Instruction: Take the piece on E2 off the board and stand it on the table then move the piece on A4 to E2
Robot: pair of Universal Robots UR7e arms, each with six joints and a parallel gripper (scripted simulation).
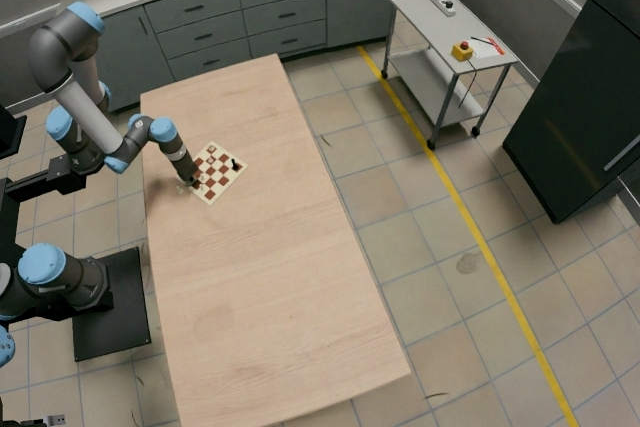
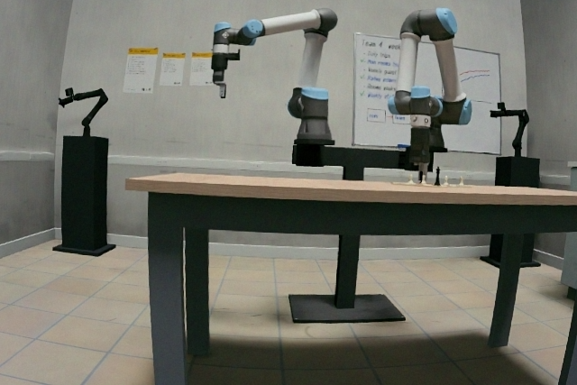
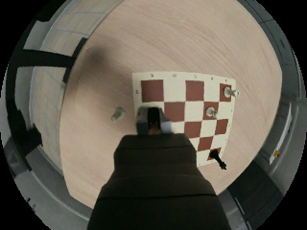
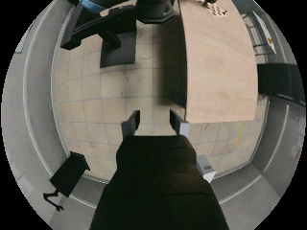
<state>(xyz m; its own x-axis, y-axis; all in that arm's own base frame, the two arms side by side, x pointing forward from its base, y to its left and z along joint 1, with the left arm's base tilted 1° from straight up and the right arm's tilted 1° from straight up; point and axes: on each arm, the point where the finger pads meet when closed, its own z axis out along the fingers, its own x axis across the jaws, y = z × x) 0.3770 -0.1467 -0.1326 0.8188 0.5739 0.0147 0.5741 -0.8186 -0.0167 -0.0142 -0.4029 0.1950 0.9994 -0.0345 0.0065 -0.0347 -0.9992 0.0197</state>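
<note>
The chessboard [image 1: 209, 200] [image 3: 163, 76] lies flat on the table; its edge letters are too small to read surely. My left gripper [image 2: 422, 177] [image 3: 153, 114] is low over the board's edge column, shut on a white piece [image 2: 423, 180] that looks upright at board level; its base is hidden in the left wrist view. Another white piece [image 1: 179, 189] [image 3: 117, 114] stands on the table just off that edge. My right gripper [image 4: 154, 116] [image 2: 223, 92] is open and empty, far from the board.
A white piece [image 3: 227, 91] stands on a corner square, another white piece [image 3: 211, 112] diagonally inward from it. A black piece [image 1: 235, 165] [image 3: 219, 159] [image 2: 436, 177] stands at another corner. The right gripper hangs over the floor beside the table's long robot-side edge.
</note>
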